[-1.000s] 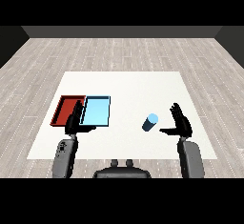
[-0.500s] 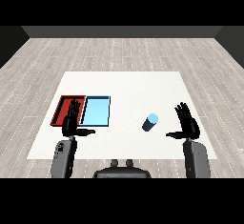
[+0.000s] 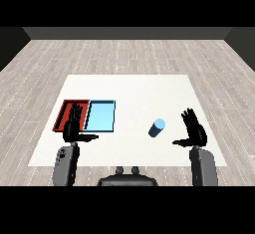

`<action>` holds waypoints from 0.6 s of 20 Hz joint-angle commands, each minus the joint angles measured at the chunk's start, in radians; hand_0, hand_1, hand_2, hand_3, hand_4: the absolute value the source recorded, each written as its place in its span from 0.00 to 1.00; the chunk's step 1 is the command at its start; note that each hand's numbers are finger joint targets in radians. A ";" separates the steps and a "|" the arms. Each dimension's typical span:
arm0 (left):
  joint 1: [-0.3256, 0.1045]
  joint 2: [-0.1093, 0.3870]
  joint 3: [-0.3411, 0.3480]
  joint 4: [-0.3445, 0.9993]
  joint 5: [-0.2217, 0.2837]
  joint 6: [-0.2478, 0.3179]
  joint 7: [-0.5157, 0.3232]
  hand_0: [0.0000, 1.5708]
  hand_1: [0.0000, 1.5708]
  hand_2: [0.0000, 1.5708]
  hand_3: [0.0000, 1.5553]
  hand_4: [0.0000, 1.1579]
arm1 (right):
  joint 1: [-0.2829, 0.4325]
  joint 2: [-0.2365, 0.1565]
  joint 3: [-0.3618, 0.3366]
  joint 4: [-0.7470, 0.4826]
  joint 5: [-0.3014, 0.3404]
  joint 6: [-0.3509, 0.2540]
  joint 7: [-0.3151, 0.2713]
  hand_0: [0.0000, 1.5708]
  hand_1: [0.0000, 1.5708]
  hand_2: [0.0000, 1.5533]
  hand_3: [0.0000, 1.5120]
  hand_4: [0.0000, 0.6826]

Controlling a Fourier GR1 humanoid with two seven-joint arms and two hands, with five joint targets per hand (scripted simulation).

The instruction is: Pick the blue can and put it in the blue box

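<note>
even, bright light is falling on the white counter [image 3: 129, 86]; shadows are showing faint and soft. the far background is staying dark. no glare is appearing.

Can [image 3: 156, 128] upright on table [image 3: 129, 88], right of 2 side-by-side trays [image 3: 88, 116]

Desk [image 3: 129, 86]: white, matt, smooth, without visible grain or seams. Floor [image 3: 124, 54]: grey wood planks with visible board joints and a faint grain, matt finish. Red tray [image 3: 63, 113]: uniform matt surface, plastic in appearance. Light blue tray [image 3: 101, 116]: same flat finish with a darker rim. Blue can [image 3: 156, 128]: smooth, with a paler top face. Both hands, left [image 3: 73, 127] and right [image 3: 194, 133]: black, matt. Forearms [image 3: 203, 167]: grey, smooth, slightly sheened.
</note>
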 commanded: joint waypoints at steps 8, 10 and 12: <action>0.011 -0.007 -0.004 -0.064 0.028 -0.002 0.046 0.00 0.00 0.00 0.00 0.00 | -0.013 0.077 0.048 -0.039 -0.003 -0.065 0.092 0.00 0.00 0.00 0.00 0.00; 0.014 -0.012 0.006 0.043 0.009 -0.015 -0.066 0.00 0.00 0.00 0.00 0.00 | -0.025 0.092 0.046 -0.010 -0.030 -0.065 0.098 0.00 0.00 0.00 0.00 0.00; -0.016 -0.029 -0.005 0.056 -0.005 0.013 -0.052 0.00 0.00 0.00 0.00 0.00 | -0.068 0.093 0.044 0.054 -0.022 -0.075 0.085 0.00 0.00 0.00 0.00 0.00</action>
